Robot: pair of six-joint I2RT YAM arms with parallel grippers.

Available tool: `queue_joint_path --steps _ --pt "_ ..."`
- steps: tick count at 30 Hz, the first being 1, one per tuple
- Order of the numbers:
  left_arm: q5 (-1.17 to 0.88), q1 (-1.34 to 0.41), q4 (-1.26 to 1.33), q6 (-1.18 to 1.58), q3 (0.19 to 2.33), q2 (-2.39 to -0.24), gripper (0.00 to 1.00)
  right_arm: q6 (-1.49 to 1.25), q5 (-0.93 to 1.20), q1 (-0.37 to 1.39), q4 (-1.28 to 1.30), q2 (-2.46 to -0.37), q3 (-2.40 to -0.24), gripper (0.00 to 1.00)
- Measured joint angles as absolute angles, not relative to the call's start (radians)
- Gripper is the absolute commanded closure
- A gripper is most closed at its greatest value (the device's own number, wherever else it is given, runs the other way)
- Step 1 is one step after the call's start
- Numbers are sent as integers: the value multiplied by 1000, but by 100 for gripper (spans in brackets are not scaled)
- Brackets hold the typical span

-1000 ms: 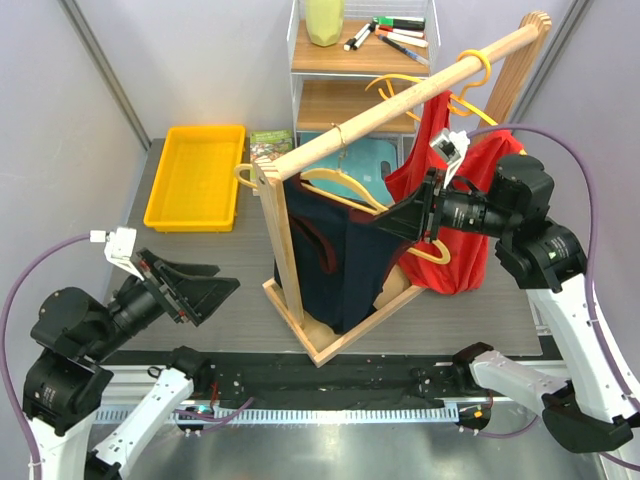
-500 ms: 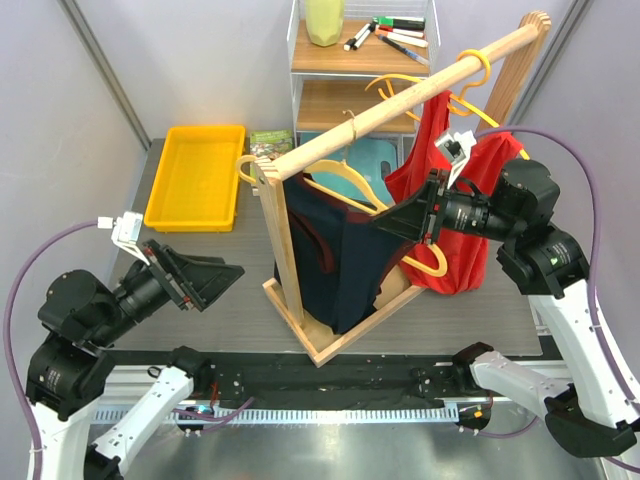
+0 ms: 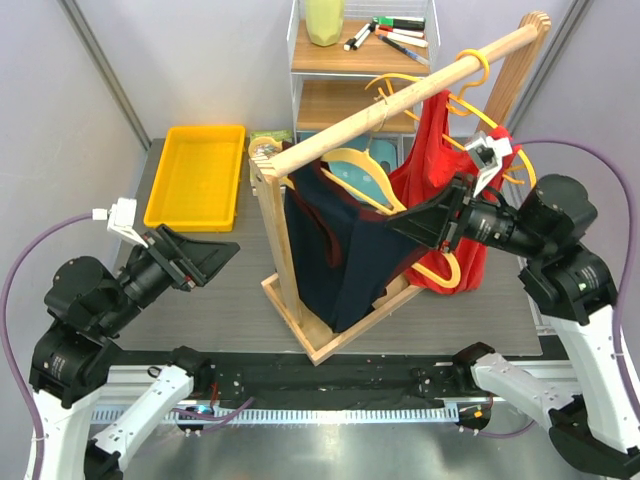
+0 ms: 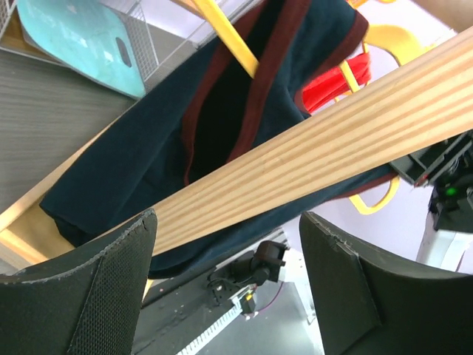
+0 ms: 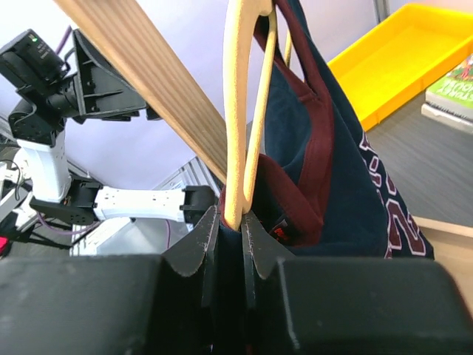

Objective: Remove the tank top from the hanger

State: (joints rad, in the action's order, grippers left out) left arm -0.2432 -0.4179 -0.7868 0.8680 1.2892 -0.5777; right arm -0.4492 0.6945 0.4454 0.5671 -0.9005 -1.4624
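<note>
under the wooden rail, right gripper pinches yellow hanger at its edge — left gripper spread wide, well apart.

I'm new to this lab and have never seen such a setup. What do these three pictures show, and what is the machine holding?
These are two robot arms bolted to a table, each ending in a two-finger gripper. The wide picture comes from a fixed camera above and behind them; the other two come from cameras on the wrists. On the table stands a wooden rack carrying a navy tank top on a yellow hanger, with a red garment beside it. A yellow tray lies at the back left. The right gripper is pinched shut on the hanger's end. The left gripper is open and empty, facing the rack.
</note>
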Motion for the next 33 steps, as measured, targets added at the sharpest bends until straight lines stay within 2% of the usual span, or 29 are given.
queue_joint_path --steps 8,20,21,25,33 --pt "-260 -418 -715 889 1292 -603 28 -434 673 445 574 -810 -1435 99" --pt "-281 -418 -596 874 1292 -721 35 -405 626 445 606 -662 -1236 99" --pt "-279 -418 -591 870 1292 -737 38 -403 622 445 599 -661 -1219 99" --pt "-267 -418 -573 855 1291 -780 41 -403 609 445 569 -676 -1153 99" --pt "-274 -404 -498 830 1291 -927 41 -447 612 445 388 -849 -1112 99"
